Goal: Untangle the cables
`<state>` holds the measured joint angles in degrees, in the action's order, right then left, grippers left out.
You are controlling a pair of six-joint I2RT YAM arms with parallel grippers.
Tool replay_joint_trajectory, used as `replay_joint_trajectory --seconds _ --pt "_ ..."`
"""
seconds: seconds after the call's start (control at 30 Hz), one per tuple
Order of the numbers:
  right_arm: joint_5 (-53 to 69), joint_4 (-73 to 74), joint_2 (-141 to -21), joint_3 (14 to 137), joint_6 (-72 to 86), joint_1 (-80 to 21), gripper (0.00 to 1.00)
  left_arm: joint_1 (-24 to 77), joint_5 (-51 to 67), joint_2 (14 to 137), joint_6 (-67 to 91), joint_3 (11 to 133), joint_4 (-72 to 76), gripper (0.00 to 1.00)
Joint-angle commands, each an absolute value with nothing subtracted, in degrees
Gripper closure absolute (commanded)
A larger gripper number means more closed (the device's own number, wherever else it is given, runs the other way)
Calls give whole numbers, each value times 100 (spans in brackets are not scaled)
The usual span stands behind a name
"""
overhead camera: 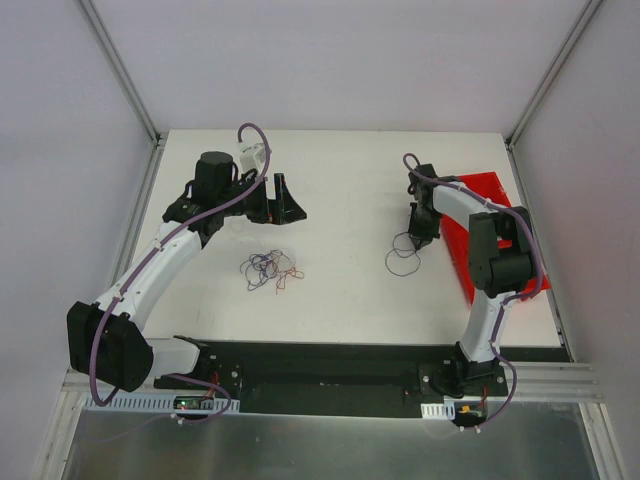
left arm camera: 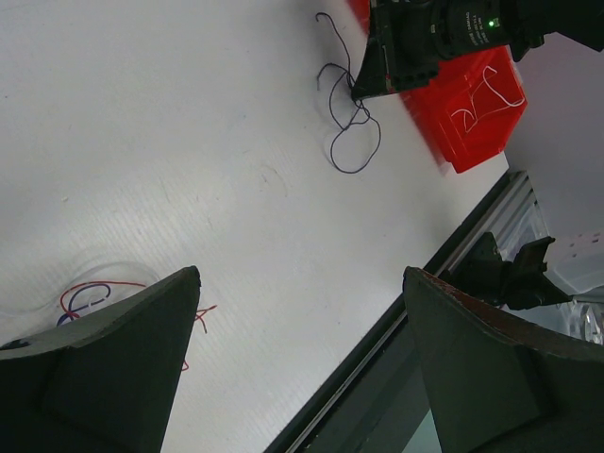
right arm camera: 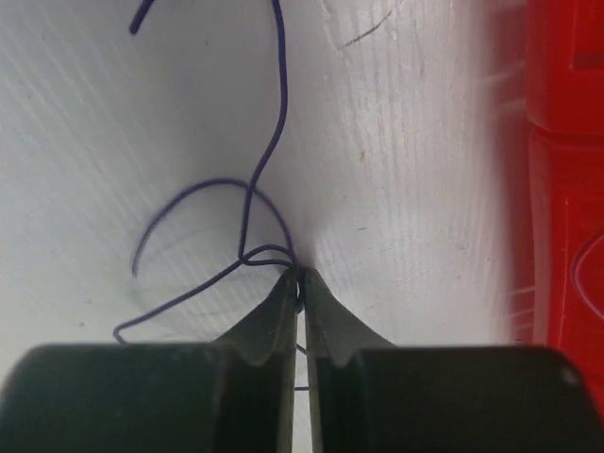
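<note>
A single thin dark purple wire strand [right arm camera: 269,142] lies in loose loops on the flat white ribbed table [overhead camera: 340,170]. One bend is pinched in the right gripper [right arm camera: 300,280], whose jaws are closed to a sliver on it. The rest trails away from the tips and to their left. A red plastic tray [overhead camera: 490,185] sits just beside this gripper, on its right. The loose tangle of red and purple wires [overhead camera: 270,270] lies well apart, nearer the left gripper [overhead camera: 285,205], which hangs wide open and empty
</note>
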<state>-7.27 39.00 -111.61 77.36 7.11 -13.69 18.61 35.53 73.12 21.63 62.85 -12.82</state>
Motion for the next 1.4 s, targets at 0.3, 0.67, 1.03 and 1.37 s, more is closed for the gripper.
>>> replay_joint_trajectory --seconds 0.3,0.67,1.03,1.37 --pt "-1195 3199 -9256 7444 211 -1450 100 1775 3630 7330 2118 6249 -1187 12" --pt "-2416 2875 -9070 8322 422 -774 100 1767 3656 7400 2127 6231 -1195 12" --pt "-3752 2408 -10167 9412 1072 -26 100 1749 4008 7541 2303 6284 -1160 13" --pt "-3148 3189 -11126 9518 1835 158 100 1714 3990 7620 2294 6284 -1143 13"
